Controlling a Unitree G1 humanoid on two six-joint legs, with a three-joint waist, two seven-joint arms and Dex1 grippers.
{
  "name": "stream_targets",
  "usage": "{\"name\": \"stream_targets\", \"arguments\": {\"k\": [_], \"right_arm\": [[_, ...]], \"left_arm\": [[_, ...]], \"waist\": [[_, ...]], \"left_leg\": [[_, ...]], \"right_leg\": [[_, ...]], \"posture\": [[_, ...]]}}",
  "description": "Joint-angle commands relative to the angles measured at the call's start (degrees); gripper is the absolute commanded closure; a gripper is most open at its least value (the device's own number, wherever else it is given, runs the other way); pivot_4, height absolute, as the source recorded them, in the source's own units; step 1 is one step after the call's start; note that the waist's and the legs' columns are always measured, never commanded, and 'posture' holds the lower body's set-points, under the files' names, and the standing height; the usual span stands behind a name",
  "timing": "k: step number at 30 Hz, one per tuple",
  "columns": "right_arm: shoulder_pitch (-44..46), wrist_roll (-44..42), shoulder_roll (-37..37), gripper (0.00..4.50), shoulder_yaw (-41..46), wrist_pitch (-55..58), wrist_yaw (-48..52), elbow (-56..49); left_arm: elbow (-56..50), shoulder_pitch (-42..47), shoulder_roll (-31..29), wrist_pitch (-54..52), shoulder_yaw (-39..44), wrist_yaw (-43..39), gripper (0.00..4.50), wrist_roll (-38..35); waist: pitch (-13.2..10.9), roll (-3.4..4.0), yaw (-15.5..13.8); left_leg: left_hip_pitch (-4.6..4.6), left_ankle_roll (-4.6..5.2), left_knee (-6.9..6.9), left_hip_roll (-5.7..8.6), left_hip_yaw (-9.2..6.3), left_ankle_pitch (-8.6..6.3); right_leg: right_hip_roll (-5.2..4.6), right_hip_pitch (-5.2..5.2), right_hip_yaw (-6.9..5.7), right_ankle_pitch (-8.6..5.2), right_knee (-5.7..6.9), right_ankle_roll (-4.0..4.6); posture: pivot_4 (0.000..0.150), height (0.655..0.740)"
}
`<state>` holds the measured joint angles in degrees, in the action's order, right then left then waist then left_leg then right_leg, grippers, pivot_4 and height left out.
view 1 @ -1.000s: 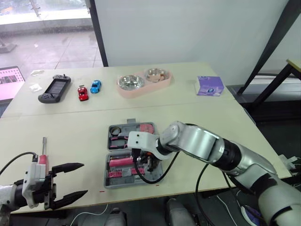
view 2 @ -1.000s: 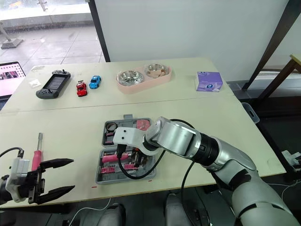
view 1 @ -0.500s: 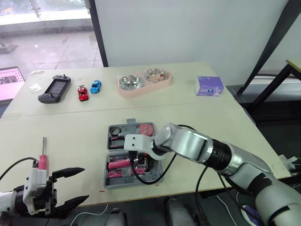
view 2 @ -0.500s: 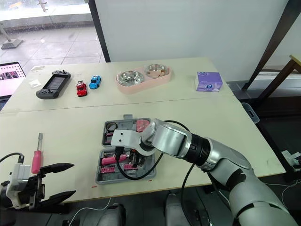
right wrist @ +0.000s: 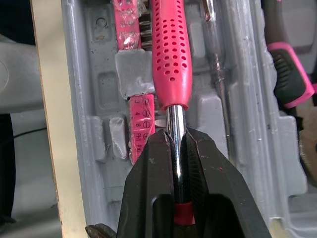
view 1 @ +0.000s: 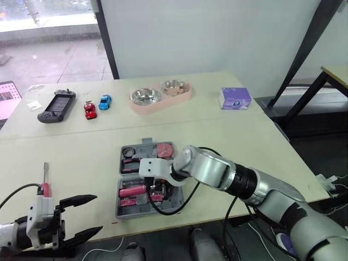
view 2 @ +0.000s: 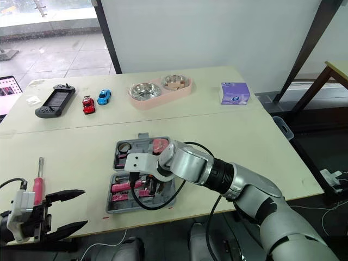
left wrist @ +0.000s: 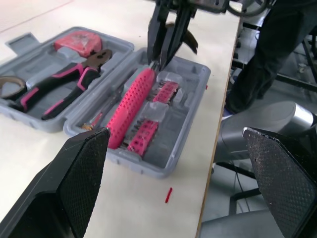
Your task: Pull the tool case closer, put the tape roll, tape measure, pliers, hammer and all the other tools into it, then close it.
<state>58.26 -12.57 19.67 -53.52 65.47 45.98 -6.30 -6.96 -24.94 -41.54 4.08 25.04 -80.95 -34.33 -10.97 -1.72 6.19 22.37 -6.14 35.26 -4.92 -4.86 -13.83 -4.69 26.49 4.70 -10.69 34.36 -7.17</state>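
Note:
The grey tool case (view 1: pixel 179 201) lies open near the table's front edge. Its rear half holds the tape roll (view 1: pixel 129 151), a red tape measure (view 1: pixel 165 148) and pink-handled pliers (left wrist: pixel 64 87). My right gripper (right wrist: pixel 174 136) hangs over the front half, shut on the chrome shaft of a tool with a pink perforated handle (right wrist: pixel 171 54). That handle lies in the case beside rows of bits. My left gripper (view 1: pixel 92 213) stays open at the front left, holding nothing. A pink screwdriver (view 1: pixel 45 184) rests on the table just behind it.
At the back of the table are a black game controller (view 1: pixel 53 106), a red toy car (view 1: pixel 89 109), a blue toy car (view 1: pixel 103 101), a pink double bowl (view 1: pixel 159 97) and a purple box (view 1: pixel 235 98). The case sits close to the table's front edge (view 1: pixel 163 220).
My right gripper has slid left over the case's front half with the pink-handled tool. My left gripper has barely moved, still open. The camera view has shifted.

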Motion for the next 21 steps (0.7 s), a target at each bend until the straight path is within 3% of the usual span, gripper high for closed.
{"name": "stream_targets", "arguments": {"k": [1,9,10,13,21], "right_arm": [[-0.4,1.4,-0.4,4.46,-0.2,-0.9,0.5,0.2],[-3.1,3.8,-1.5,4.46,0.8,-3.9,0.1,3.5],[-3.5,3.9,-1.7,3.53,1.3,-3.8,0.1,3.6],[-4.1,4.5,-2.0,2.21,1.8,-4.5,0.4,3.6],[-4.7,4.2,-3.4,2.21,6.3,-4.8,0.4,1.3]], "left_arm": [[-1.0,-0.4,-0.1,0.6,1.1,0.3,0.00,-0.4],[-1.0,-0.6,-0.2,0.4,1.2,0.5,0.00,-0.4],[-1.1,-0.6,-0.2,0.3,1.2,0.6,0.00,-0.5],[-1.3,-0.5,-0.3,-0.1,1.1,0.8,0.00,-0.7],[-2.1,-0.2,-0.3,-0.9,0.5,1.7,0.00,-0.7]], "waist": [[0.0,0.00,0.0],[0.0,0.00,0.0],[0.0,0.00,0.0],[0.1,-0.09,0.0],[0.1,-0.09,-0.3]], "left_leg": [[0.00,0.00,0.00,0.00,0.00,0.00],[0.00,0.00,-0.02,0.00,-0.01,0.00],[0.00,0.00,-0.02,0.00,-0.01,0.00],[-0.01,0.00,-0.01,0.00,-0.01,0.00],[0.02,0.00,-0.02,0.00,-0.02,0.00]], "right_leg": [[0.00,0.00,0.00,0.00,0.01,0.00],[0.00,0.01,0.00,0.00,0.00,0.00],[0.00,0.01,0.00,0.00,0.00,0.00],[0.00,0.00,0.00,0.00,0.00,0.00],[0.00,0.00,0.00,0.00,-0.02,0.00]], "posture": [[0.150,0.7387],[0.150,0.7387],[0.150,0.7387],[0.150,0.7387],[0.150,0.7387]]}}
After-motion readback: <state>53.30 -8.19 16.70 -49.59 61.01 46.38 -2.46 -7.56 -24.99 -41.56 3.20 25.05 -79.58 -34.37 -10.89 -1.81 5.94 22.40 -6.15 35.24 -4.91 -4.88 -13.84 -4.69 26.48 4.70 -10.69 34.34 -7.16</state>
